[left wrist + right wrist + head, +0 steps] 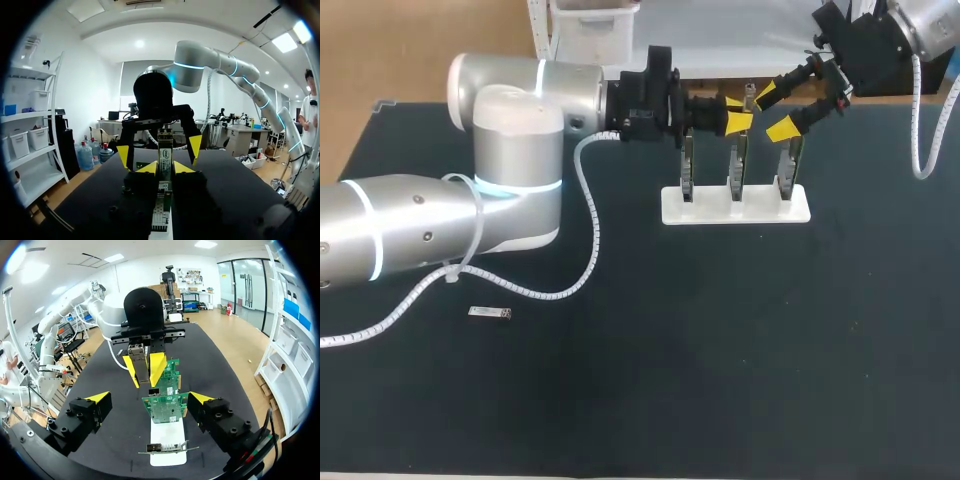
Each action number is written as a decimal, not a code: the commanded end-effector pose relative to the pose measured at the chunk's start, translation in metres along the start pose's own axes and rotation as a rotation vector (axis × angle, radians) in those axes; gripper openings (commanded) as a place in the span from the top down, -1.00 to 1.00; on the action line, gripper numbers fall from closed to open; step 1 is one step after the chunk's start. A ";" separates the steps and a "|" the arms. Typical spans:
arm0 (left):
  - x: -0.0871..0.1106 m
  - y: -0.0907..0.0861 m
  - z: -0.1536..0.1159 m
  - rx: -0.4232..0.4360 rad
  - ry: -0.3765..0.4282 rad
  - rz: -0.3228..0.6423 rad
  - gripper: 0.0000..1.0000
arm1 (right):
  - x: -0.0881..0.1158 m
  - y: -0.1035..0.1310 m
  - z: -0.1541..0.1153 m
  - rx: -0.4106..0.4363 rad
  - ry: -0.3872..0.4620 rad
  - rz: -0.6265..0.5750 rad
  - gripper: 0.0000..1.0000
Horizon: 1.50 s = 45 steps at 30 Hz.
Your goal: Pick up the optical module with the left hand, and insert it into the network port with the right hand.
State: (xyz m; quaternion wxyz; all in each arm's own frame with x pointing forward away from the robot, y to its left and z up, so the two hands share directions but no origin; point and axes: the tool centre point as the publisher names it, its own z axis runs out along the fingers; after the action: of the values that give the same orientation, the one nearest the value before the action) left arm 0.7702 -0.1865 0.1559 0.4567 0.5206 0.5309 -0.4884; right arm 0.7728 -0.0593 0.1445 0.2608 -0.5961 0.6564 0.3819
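1. Lying flat on the black bench [720, 380], a small silver rectangular piece [490, 312] sits well apart from the white rectangular stand [735, 207], out toward the stand's near left.
2. The silver left arm [510, 150], with a white spiral cable hanging from it, comes in from the left of the stand and ends above it.
3. The stand carries three green circuit cards [165, 410] with metal brackets, upright in a row along it. A metal network port [154, 391] shows at the upper edge of one card.
4. Above the stand's middle card hangs the left gripper [738, 112]. Its yellow-tipped fingers are clamped from two sides on the silver oblong optical module [140, 362]. The module is up in the air, held upright just over the cards. Whether it touches a card cannot be told.
5. Beyond the stand's right end, and higher, is the black right gripper [775, 112]. Its yellow-tipped fingers are spread wide and hold nothing. In its own wrist view the stand's cards lie ahead of it, between the spread tips and apart from both.
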 end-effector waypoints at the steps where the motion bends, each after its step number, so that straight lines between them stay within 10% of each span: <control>1: 0.000 0.001 0.001 0.001 0.001 0.000 1.00 | -0.002 0.001 0.000 0.020 -0.003 -0.005 -1.00; 17: 0.000 0.001 0.001 0.001 0.001 0.000 1.00 | -0.047 0.012 -0.010 0.061 -0.023 -0.098 -1.00; 45: 0.000 0.001 0.001 0.001 0.001 0.000 1.00 | -0.057 0.008 0.002 0.062 -0.013 -0.069 -1.00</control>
State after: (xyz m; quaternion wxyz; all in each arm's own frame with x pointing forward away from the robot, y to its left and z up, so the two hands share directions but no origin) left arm 0.7703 -0.1865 0.1558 0.4567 0.5206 0.5309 -0.4884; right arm 0.7724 -0.0252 0.1907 0.2978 -0.6074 0.6437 0.3578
